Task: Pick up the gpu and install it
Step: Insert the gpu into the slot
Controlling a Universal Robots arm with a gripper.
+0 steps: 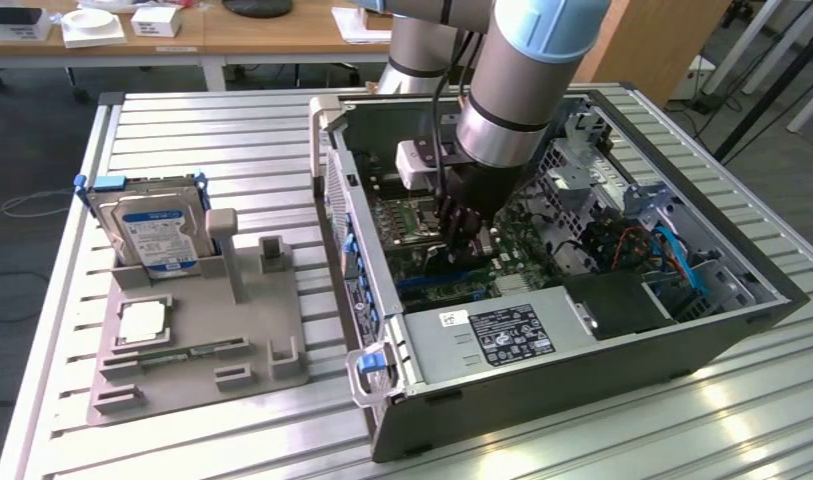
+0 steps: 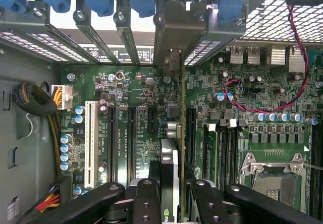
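Install step in hand: the gripper (image 1: 462, 235) is reaching down inside the open computer case (image 1: 726, 300), over the motherboard (image 2: 126, 88). Its fingers (image 2: 146, 204) are clamping the gpu (image 2: 171, 168) by both faces. The card is standing on edge, running parallel to the black expansion slots (image 2: 112, 143), with its metal end bracket (image 2: 170, 37) sitting at the case's rear slot openings. Whether the card's lower edge is touching its slot or hanging just above it I cannot tell, since the card itself is hiding that. Judgement: pick-up done, seating under way. Seating is calling for an upright card, square to its slot, and a straight push toward the board with no sideways drift.
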